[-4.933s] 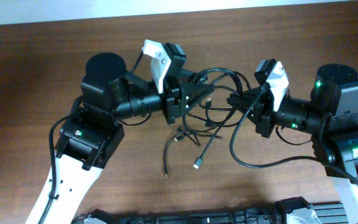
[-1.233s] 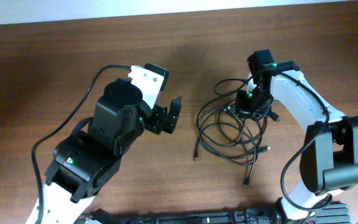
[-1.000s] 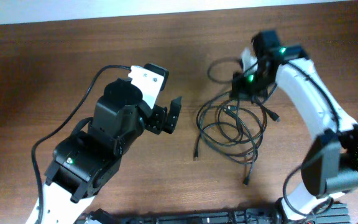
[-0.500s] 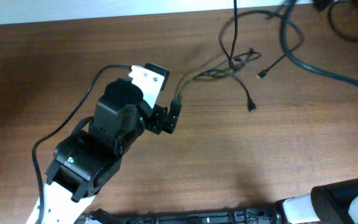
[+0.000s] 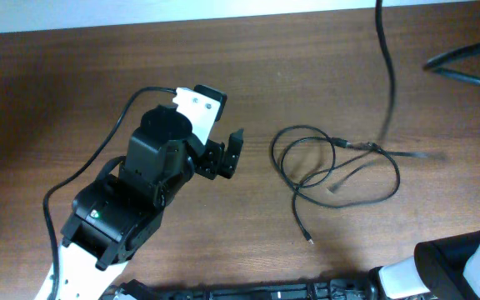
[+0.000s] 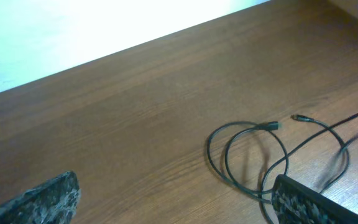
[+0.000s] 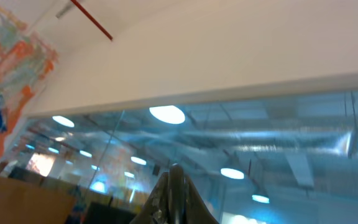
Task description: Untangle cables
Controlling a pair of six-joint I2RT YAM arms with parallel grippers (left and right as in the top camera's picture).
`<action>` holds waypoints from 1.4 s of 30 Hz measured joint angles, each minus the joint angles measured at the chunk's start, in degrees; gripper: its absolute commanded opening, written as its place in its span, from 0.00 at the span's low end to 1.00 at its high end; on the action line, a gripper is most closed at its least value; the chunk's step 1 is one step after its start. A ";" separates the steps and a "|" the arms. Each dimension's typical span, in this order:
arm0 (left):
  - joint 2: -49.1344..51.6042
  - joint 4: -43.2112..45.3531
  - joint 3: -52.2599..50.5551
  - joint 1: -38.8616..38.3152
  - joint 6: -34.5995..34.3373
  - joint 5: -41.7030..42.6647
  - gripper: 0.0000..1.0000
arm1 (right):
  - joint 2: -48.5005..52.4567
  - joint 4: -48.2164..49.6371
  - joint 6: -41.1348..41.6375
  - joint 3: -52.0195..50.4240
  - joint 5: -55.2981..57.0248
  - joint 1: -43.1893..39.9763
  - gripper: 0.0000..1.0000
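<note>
Cables (image 5: 337, 162): only a loose loop now lies centre-right, seemingly freed from the bunch.
Left gripper (image 5: 233, 154) gapes empty; right gripper (image 7: 176, 186), swung upward, is pinched shut, load unseen.

cables (image 5: 362, 147) on the table (image 5: 73, 75), right of left fingers (image 5: 237, 143).

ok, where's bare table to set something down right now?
Free: the far-left table beyond the left arm, and the near strip below the cables. The gap between the open left gripper and the cable loop is narrow. Crowded: centre-right, where cables loop and one strand rises off frame.
</note>
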 measured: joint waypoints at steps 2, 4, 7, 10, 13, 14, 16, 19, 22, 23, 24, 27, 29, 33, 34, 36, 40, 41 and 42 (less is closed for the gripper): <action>0.00 0.00 0.00 0.00 0.00 -0.02 0.99 | 0.31 -2.01 0.00 0.00 0.22 0.02 0.04; 0.00 -0.02 0.00 0.00 0.00 -0.02 0.99 | 1.01 -4.13 -0.02 0.02 0.76 0.02 0.04; 0.00 -0.02 0.00 0.00 0.00 -0.02 0.99 | 1.75 -14.97 -0.70 0.11 1.68 0.02 0.04; 0.00 -0.02 0.00 0.00 0.00 -0.02 0.99 | 3.10 -27.17 -4.35 0.11 3.43 0.02 0.04; 0.00 0.02 0.00 0.00 0.00 -0.02 0.99 | 5.60 -35.45 -9.44 0.07 13.38 0.00 0.04; 0.00 -0.07 0.00 0.00 0.00 0.00 0.99 | 6.36 -36.85 -10.99 0.02 17.62 0.02 0.04; 0.00 -0.02 0.00 0.00 0.00 -0.02 0.99 | 7.82 -38.95 -14.75 -0.04 27.87 0.02 0.04; 0.02 -0.46 0.00 0.00 0.00 -0.02 0.99 | 8.98 -40.37 -21.00 -0.09 46.56 -1.36 0.04; 0.00 -1.03 0.00 0.00 0.00 -0.02 0.99 | 8.96 -50.60 -21.86 0.11 57.51 -7.19 0.04; 0.00 -1.05 0.00 0.00 0.00 -0.02 0.99 | 9.38 -53.70 -21.09 0.07 60.02 -10.62 0.04; 0.02 -1.09 0.00 0.00 0.00 -0.02 0.99 | 9.73 -56.78 -19.10 0.02 61.79 -13.77 0.04; 0.02 -1.09 0.00 0.00 0.00 -0.02 0.99 | 11.21 -64.87 -10.67 -0.26 64.30 -23.87 0.04; 0.02 -1.09 0.00 0.00 0.00 -0.02 0.99 | 12.39 -69.18 -3.74 -1.27 62.25 -31.23 0.04; 0.02 -1.09 0.00 0.00 0.00 -0.02 0.99 | 16.48 -73.53 3.06 -2.73 55.47 -40.52 0.04; 0.00 -1.09 0.00 0.00 0.00 -0.02 0.99 | 18.18 -74.49 4.17 -3.02 53.40 -42.86 0.04; 0.02 -1.09 0.00 0.00 0.00 -0.02 0.99 | 20.65 -76.59 5.29 -3.63 49.57 -46.86 0.04; 0.02 -1.09 0.00 0.00 0.00 -0.02 0.99 | 22.27 -80.21 6.62 -3.82 46.10 -53.96 0.04; 0.02 -1.09 0.00 0.00 0.00 -0.02 0.99 | 22.29 -81.15 7.50 -3.82 45.66 -55.17 0.04; 0.02 -1.07 0.00 0.00 0.00 -0.02 0.99 | 22.34 -81.88 9.44 -4.13 44.72 -57.86 0.04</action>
